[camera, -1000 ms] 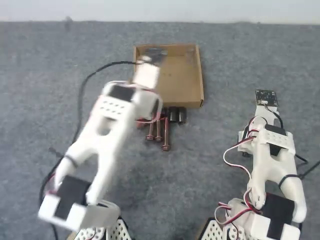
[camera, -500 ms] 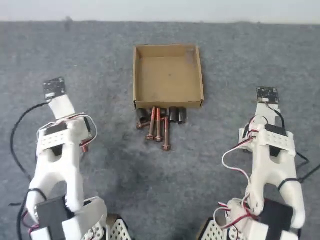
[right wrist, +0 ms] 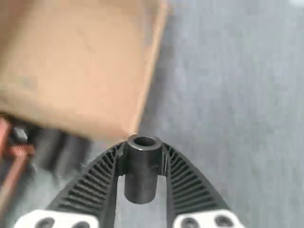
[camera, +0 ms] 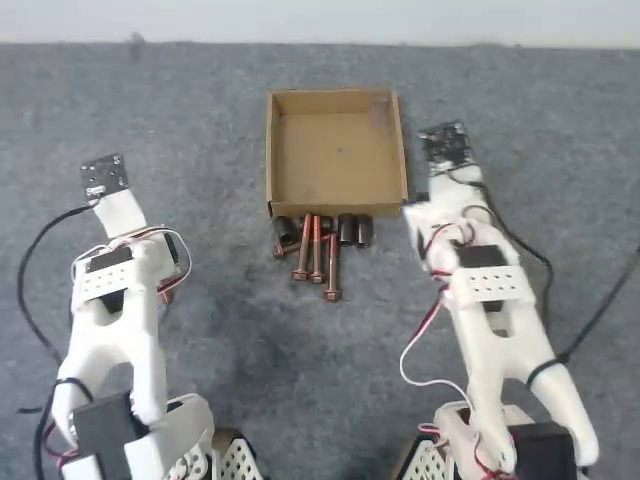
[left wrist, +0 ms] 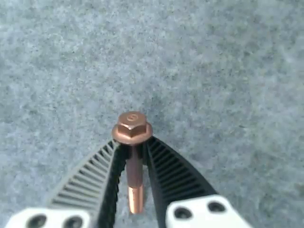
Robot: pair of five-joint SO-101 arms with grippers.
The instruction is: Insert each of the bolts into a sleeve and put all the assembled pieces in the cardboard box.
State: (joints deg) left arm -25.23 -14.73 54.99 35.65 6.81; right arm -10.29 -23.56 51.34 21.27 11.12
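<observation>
My left gripper (left wrist: pixel 133 145) is shut on a copper bolt (left wrist: pixel 132 129), head outward, above bare grey carpet. The left arm (camera: pixel 112 290) stands at the table's left, well away from the cardboard box (camera: pixel 270 150). My right gripper (right wrist: pixel 142 148) is shut on a black sleeve (right wrist: pixel 141 168), held upright with its bore facing out, just off the box's front right corner (right wrist: pixel 142 109). The right arm (camera: pixel 480 290) leans in toward that corner. Loose bolts (camera: pixel 315 255) and black sleeves (camera: pixel 352 230) lie in a pile against the box's front wall.
The box stands open and upright at the middle back. Grey carpet covers the table, with free room left and right of the pile. A black cable (camera: pixel 30 270) trails beside the left arm.
The left arm drew back from the pile to the table's left with a bolt. The right arm swung from the right side in toward the box's front right corner.
</observation>
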